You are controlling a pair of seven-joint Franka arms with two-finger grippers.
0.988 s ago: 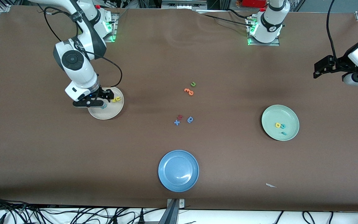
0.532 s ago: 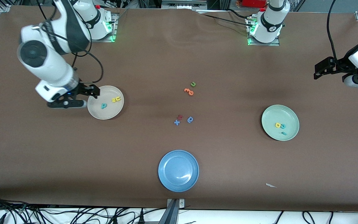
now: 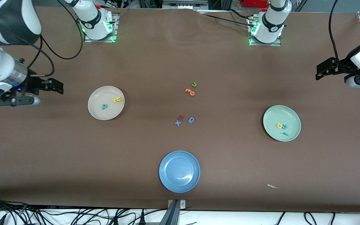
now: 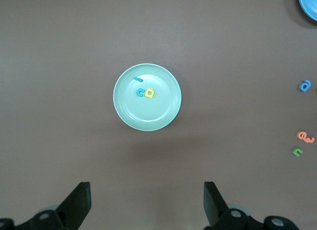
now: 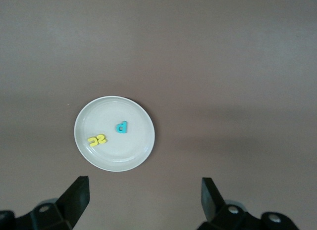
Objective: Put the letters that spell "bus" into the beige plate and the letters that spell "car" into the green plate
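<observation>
— Right end effector (image 3: pixel 53 86): where is it, and how are its fingers?

— Up in the air over the tabletop (image 3: pixel 142 62) near the edge at the right arm's end, fingers spread wide and holding nothing. The right wrist view shows both fingers (image 5: pixel 74 195) apart, with the beige plate (image 5: pixel 143 141) below them.

— And the left end effector (image 3: pixel 322 70)?

— Also aloft, over the edge at the left arm's end, fingers spread, nothing between them. Its wrist view looks down on the green plate (image 4: pixel 126 116).

— What lies in the beige plate?

— A teal "b" (image 3: pixel 104 106) near the middle, and a yellow "u" (image 3: pixel 118 99) touching a yellow "s" (image 3: pixel 114 101) just beside it. That plate sits toward the right arm's end of the tabletop.

— The green plate?

— Toward the left arm's end. In it, a yellow "a" (image 3: pixel 279 126) touching a teal "c" (image 3: pixel 284 126), with a small teal "r" (image 3: pixel 285 134) close by, nearer the front camera.

— Anything else on the tabletop?

— Around the middle: a green "u" (image 3: pixel 194 84) beside two orange letters (image 3: pixel 190 92); nearer the camera, a blue "a" (image 3: pixel 191 120), a red letter (image 3: pixel 181 117) and a blue "x" (image 3: pixel 177 123). A blue plate (image 3: pixel 167 181) stands near the front edge, nothing in it, and a white scrap (image 3: pixel 272 186) lies near that edge toward the left arm's end.
</observation>
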